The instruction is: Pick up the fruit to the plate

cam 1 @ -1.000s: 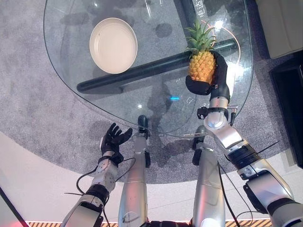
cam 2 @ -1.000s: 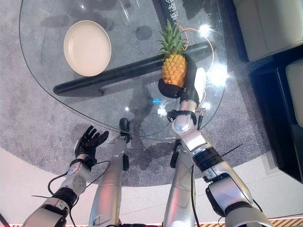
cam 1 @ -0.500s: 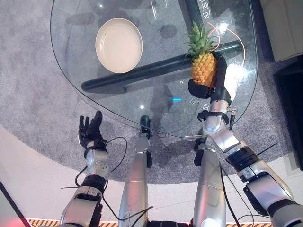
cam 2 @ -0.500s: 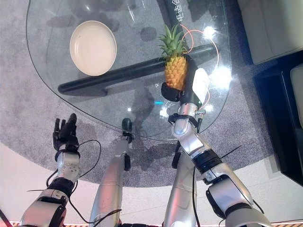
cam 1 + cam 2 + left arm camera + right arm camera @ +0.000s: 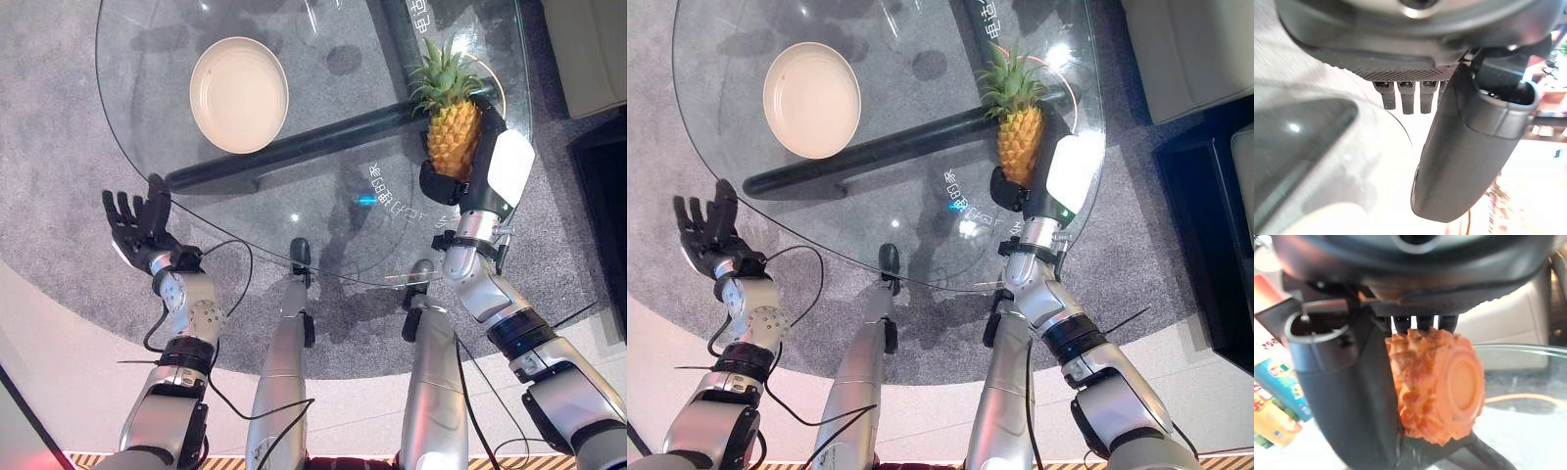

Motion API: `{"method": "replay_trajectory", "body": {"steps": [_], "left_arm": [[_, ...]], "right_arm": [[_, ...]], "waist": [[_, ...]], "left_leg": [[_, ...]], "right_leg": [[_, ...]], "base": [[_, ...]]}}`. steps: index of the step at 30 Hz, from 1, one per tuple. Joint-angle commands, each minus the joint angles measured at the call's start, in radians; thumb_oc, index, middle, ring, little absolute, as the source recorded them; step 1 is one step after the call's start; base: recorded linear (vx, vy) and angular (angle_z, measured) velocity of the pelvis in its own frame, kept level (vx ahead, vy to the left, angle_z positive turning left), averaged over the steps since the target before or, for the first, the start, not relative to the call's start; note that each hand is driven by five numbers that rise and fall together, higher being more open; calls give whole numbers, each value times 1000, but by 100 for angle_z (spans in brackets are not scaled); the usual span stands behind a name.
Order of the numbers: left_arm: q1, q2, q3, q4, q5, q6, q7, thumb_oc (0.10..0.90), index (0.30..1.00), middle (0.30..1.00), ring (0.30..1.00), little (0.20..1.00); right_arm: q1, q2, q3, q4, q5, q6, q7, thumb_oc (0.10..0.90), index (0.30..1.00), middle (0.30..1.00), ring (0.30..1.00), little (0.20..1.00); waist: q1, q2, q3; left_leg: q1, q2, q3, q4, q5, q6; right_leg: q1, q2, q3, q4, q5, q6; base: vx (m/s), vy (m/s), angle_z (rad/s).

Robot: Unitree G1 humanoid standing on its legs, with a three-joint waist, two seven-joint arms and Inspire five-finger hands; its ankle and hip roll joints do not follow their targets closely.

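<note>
Lettering reflected in the glass, none of it legible

The rounded clear glass table (image 5: 147, 127) reflects a small patch of white characters (image 5: 387, 188) right of the left eye view's centre. A second white patch (image 5: 418, 10) sits at the upper edge. Neither can be made out. Colourful printed packets (image 5: 1268, 401) at the right wrist view's lower left are too blurred to read.

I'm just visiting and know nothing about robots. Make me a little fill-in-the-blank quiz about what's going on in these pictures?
1. The right hand is curled round a ____.
2. The plate holds ____.
3. The plate rests on a table made of ____.
4. The left hand, off the table's edge, has its fingers ____.

Missing words: pineapple; nothing; glass; open
</note>
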Motion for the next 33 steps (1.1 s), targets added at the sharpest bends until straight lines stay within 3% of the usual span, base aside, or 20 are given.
{"method": "replay_trajectory", "body": {"steps": [1, 4, 13, 27, 33], "left_arm": [[-59, 59, 47, -63, 121, -128, -12, 800, 900, 900, 900, 900], [-56, 31, 27, -143, 199, -129, -42, 800, 900, 900, 900, 900], [-72, 45, -29, -303, 281, -15, -131, 800, 900, 900, 900, 900], [-167, 42, -131, -360, 151, 191, -314, 800, 900, 900, 900, 900], [-194, 27, -162, -372, 113, 262, -341, 800, 900, 900, 900, 900]], "right_arm": [[-68, -39, -52, -131, -139, -116, -112, 100, 300, 300, 300, 200], [-63, -31, -67, -150, -169, -129, -109, 100, 300, 300, 300, 200], [-70, -22, -99, -193, -190, -166, -85, 100, 300, 300, 300, 200], [-125, -4, -82, -282, -203, -199, -14, 100, 300, 300, 300, 200], [-149, 4, -66, -325, -198, -202, 19, 100, 300, 300, 300, 200]], "waist": [[-4, 16, -14], [0, 13, -14], [1, 12, -14], [-23, 6, -14], [-29, 7, -14]], "left_leg": [[30, -49, 40, 86, -149, 15], [29, -49, 38, 87, -154, 16], [33, -48, 42, 70, -144, 20], [69, -43, 60, 53, -144, 20], [80, -45, 66, 49, -144, 20]], "right_leg": [[75, 52, -57, -214, 88, -12], [80, 49, -62, -218, 91, -8], [89, 50, -68, -241, 111, -3], [120, 49, -58, -260, 118, 6], [130, 47, -57, -270, 122, 6]], "base": [[0, 0, 0], [0, -33, 0], [2, -5, 0], [3, 10, 0], [2, 4, -1]]}}
